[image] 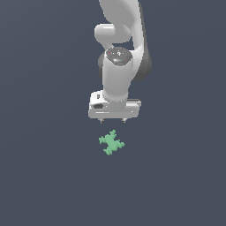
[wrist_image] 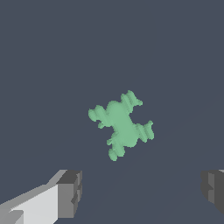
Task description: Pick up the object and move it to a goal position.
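The object point(image: 111, 142) is a small mint-green knobbly piece with stubby lobes in a rough cross, lying on the dark grey floor. My gripper point(image: 112, 120) hangs a little above and behind it in the exterior view, fingers pointing down and spread wide, holding nothing. In the wrist view the object point(wrist_image: 121, 124) lies beyond the line between the two fingers, with one finger point(wrist_image: 70, 192) and the other finger point(wrist_image: 214, 189) far apart at the picture's edge. The gripper point(wrist_image: 142, 192) is open and does not touch the object.
A flat dark grey surface point(image: 44, 176) extends all around with no other objects in view. The white arm point(image: 119, 57) rises behind the gripper to the top of the exterior view.
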{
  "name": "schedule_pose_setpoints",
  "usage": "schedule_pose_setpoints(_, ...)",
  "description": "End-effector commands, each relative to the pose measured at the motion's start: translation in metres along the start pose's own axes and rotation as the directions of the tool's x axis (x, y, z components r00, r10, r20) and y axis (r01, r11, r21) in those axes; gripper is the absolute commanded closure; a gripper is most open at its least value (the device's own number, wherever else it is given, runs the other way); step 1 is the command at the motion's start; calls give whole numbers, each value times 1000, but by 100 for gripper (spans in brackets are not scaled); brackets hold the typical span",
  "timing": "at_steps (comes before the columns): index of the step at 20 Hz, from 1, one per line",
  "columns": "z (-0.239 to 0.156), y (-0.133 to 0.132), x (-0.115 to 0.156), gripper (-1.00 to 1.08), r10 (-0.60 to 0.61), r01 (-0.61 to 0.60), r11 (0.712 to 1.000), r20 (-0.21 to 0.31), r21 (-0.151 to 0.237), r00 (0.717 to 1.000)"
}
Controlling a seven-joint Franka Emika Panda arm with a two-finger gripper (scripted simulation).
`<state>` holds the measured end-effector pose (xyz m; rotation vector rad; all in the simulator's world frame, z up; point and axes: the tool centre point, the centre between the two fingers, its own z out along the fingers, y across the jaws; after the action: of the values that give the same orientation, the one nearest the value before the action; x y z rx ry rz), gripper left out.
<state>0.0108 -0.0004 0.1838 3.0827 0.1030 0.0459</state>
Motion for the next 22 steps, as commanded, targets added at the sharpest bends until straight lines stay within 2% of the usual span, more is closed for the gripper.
schedule_pose_setpoints(1, 5, 0, 1, -92, -18, 18, 1000, 2, 1, 1000)
schedule_pose_setpoints(11, 44, 3, 11, -92, -173, 173, 985, 9, 16, 985)
schedule_pose_setpoints(22, 102, 6, 21, -92, -383, 382, 923, 6, 50, 924)
